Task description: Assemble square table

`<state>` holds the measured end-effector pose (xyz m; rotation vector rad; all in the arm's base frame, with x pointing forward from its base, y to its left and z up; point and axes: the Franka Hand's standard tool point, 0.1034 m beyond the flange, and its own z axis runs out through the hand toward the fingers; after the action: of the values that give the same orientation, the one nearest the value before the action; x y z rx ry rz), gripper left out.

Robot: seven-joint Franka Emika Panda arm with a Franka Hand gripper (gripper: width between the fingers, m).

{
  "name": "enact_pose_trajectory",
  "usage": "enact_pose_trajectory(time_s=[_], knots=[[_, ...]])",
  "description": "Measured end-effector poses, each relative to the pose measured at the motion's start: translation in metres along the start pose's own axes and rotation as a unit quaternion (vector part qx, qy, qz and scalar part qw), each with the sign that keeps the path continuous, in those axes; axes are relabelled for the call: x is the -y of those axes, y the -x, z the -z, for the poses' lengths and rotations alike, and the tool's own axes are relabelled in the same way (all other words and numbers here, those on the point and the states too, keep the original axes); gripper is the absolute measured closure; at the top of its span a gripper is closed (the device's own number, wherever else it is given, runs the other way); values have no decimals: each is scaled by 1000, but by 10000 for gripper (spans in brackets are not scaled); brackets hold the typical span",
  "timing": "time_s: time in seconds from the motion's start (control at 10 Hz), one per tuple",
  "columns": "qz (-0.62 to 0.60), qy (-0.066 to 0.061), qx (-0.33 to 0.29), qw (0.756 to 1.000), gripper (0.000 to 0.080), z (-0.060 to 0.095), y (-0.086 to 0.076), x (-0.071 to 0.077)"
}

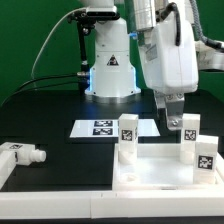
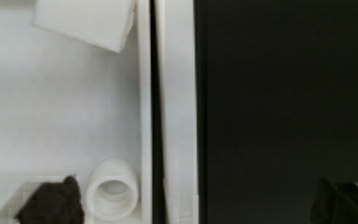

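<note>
Standing upright in the panel (image 1: 150, 175) — three legs (image 1: 127, 133), axes vertical.

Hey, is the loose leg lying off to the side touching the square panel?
Apart. The exterior view shows the loose leg lying on the black table, with a dark strip of bare tabletop between it and the square panel.

Exterior view: low, near, facing the arm's base across the table (image 1: 40, 110). Wrist view: close, straight down. Shared: white panel (image 1: 150, 180) (image 2: 51, 110).
</note>
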<state>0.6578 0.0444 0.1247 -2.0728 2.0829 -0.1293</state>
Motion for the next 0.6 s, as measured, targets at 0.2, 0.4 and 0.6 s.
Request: enact_pose_trajectory(time_s=[0.2, 0.4, 0.6], knots=[[-5, 1, 0, 1000, 151, -1, 0, 0], [12, -14, 7, 1000, 151, 6, -29, -4], [11, -18, 5, 1000, 151, 14, -81, -17]])
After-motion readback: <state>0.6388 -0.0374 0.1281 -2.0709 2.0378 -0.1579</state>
